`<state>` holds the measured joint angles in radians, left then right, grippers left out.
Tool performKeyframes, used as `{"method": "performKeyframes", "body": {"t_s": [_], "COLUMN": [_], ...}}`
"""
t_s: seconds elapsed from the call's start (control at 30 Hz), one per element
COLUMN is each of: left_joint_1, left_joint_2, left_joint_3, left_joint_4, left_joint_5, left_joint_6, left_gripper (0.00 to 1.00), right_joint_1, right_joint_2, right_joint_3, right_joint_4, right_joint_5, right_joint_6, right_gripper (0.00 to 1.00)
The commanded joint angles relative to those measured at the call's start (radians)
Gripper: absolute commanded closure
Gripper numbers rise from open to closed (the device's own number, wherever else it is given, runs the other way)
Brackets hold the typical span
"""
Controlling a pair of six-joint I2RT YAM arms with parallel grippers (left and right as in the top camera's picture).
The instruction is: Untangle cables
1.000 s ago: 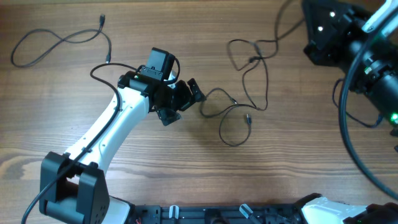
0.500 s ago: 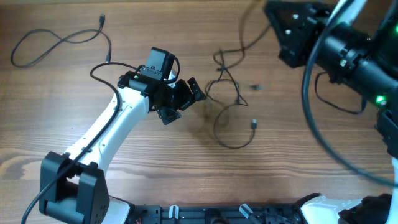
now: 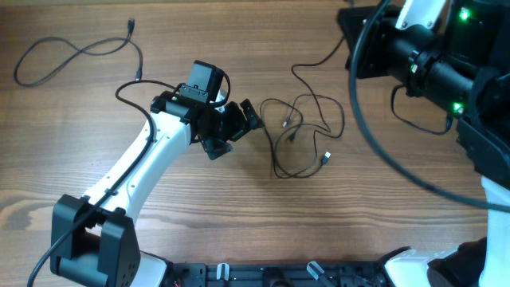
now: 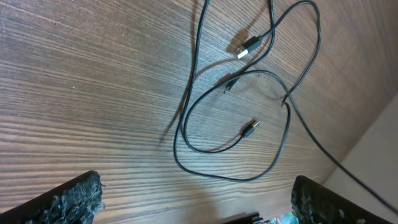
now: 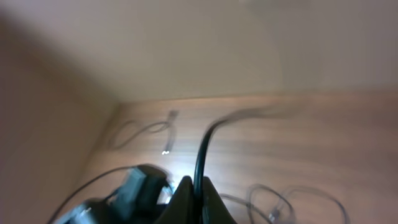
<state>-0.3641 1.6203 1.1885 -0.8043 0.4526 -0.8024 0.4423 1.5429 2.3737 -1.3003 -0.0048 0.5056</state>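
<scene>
A loose tangle of thin black cables lies mid-table, one plug end (image 3: 326, 158) at its right. My left gripper (image 3: 235, 131) hangs open just left of the tangle, touching none of it. In the left wrist view the loops (image 4: 227, 179) and a plug (image 4: 249, 129) lie ahead of the wide-apart fingers (image 4: 68, 199). From the tangle a strand (image 3: 319, 62) runs up to the right arm at the top right. In the blurred right wrist view my right gripper (image 5: 198, 190) is shut on that black cable (image 5: 200, 149). Another cable (image 3: 76, 52) lies apart at the far left.
The right arm's bulk (image 3: 430, 56) and its thick black lead (image 3: 374, 151) fill the top right and right side. The left arm's base (image 3: 88, 239) stands at the front left. The table's edge (image 4: 379, 155) shows just past the tangle in the left wrist view.
The right arm has swung about at the top right with its strand, and the tangle has shifted and changed shape, its loops now bunched closer. The left arm has stayed still and open.
</scene>
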Motion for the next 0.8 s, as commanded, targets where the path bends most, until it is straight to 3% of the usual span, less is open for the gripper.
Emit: {"method": "performKeyframes", "body": {"t_s": [0.0,0.17,0.37,0.57,0.63,0.77], "left_joint_1": [-0.002,-0.002,-0.002,-0.002,-0.002,-0.002], "left_joint_2": [0.013,0.013,0.013,0.013,0.012,0.013], "left_joint_3": [0.001,0.001,0.001,0.001,0.001,0.001], "left_joint_4": [-0.001,-0.001,-0.001,0.000,0.000,0.000], "left_joint_5": [-0.008,-0.009,-0.008,-0.009,-0.009,-0.009], "left_joint_6": [0.002,0.002,0.002,0.002,0.002,0.002], "left_gripper": [0.00,0.00,0.00,0.00,0.00,0.00], "right_joint_1": [-0.003,-0.003,-0.003,-0.003,-0.003,-0.003], "right_joint_2": [0.011,-0.006,-0.096,-0.177,-0.193,-0.186], "right_joint_3": [0.002,0.002,0.002,0.002,0.002,0.002], "right_joint_4": [-0.080,-0.005,0.333,0.484,0.468,0.368], "right_joint_5": [0.269,0.175,0.007,0.147,0.285,0.373], "right_joint_6": [0.326,0.211,0.097,0.108,0.130,0.148], "right_gripper": [0.96,0.96,0.96,0.96,0.96,0.95]}}
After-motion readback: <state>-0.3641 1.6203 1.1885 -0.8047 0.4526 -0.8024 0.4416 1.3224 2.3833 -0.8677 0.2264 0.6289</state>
